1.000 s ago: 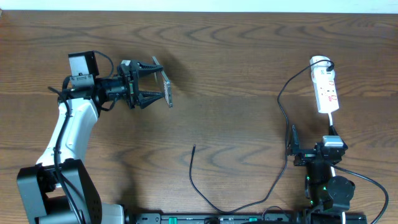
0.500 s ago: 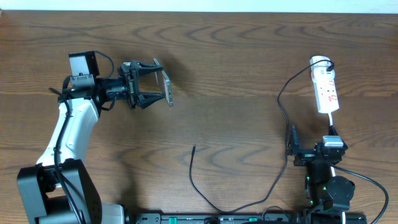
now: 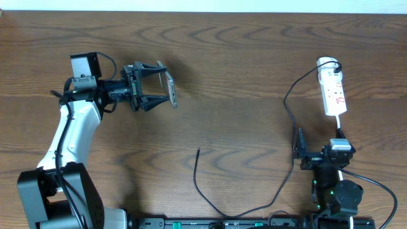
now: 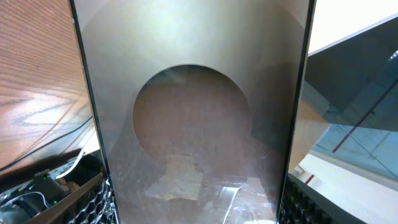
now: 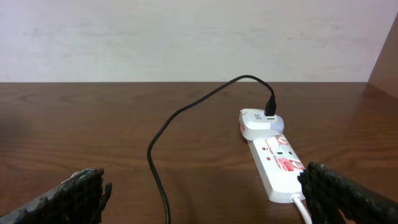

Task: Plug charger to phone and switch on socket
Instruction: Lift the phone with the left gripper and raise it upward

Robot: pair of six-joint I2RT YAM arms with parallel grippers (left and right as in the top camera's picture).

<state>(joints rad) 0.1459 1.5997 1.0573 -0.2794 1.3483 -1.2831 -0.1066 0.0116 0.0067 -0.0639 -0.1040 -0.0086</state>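
Both jaws of the left gripper [image 3: 166, 87] are clamping the phone [image 3: 170, 88] edge-up by its long sides — the charger's [image 3: 196, 166] push could twist it loose — right gripper [image 5: 202, 179] is sitting open, empty.

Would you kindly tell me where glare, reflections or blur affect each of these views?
Left wrist: the flat glossy brownish phone fills the frame, its face mirroring a round shape. Right wrist: evenly lit and sharp on the narrow white power strip; only the near dark fingers look soft. Overhead: even light, the thin black cable clearly visible.
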